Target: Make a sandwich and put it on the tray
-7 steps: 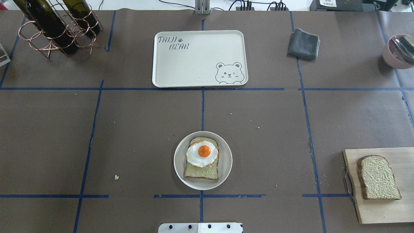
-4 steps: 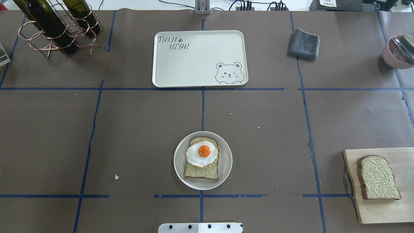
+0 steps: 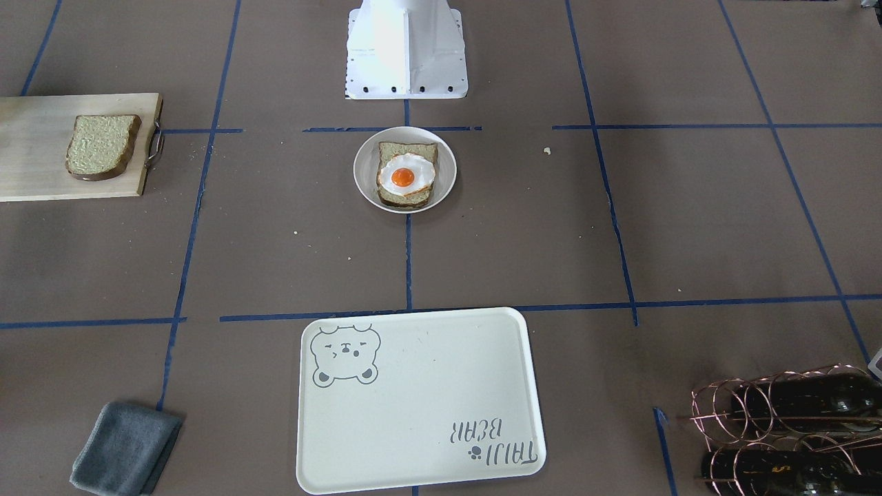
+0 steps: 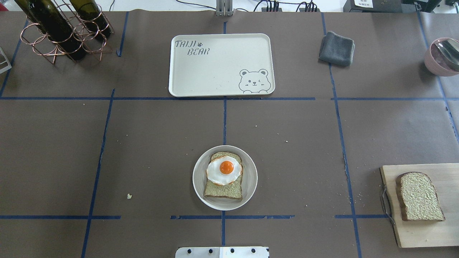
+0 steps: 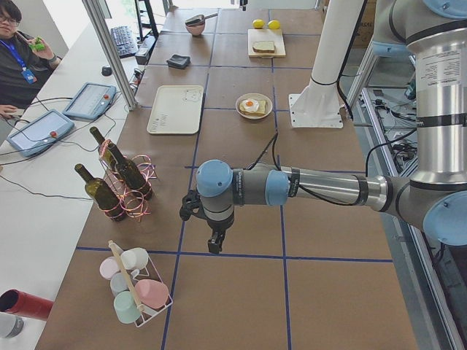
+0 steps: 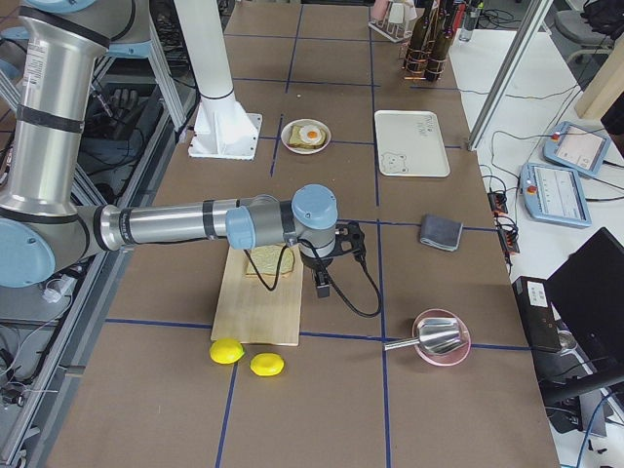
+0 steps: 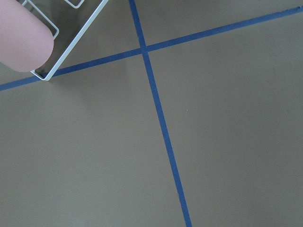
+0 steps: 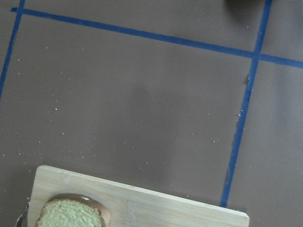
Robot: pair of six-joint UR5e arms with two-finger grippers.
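One bread slice [image 4: 223, 189] lies on a small round white plate [image 4: 199, 186] at the near centre, with the fried egg [image 4: 224, 171] on top. The second slice [image 4: 419, 197] lies on a wooden cutting board [image 4: 423, 233] at the near right; it also shows in the right wrist view [image 8: 71, 215]. The cream bear tray [image 4: 215, 71] sits bare at the far centre. My left gripper [image 5: 214, 244] hangs over bare table far off to the left. My right gripper [image 6: 322, 285] hangs beside the board. Both show only in side views; I cannot tell open or shut.
A copper rack with wine bottles [image 4: 61, 28] stands far left. A folded grey cloth [image 4: 336, 48] lies far right, with a pink bowl holding a spoon [image 4: 443, 57] beyond it. Two lemons [image 6: 249, 358] lie past the board. A cup rack [image 5: 135, 288] stands beyond the left gripper.
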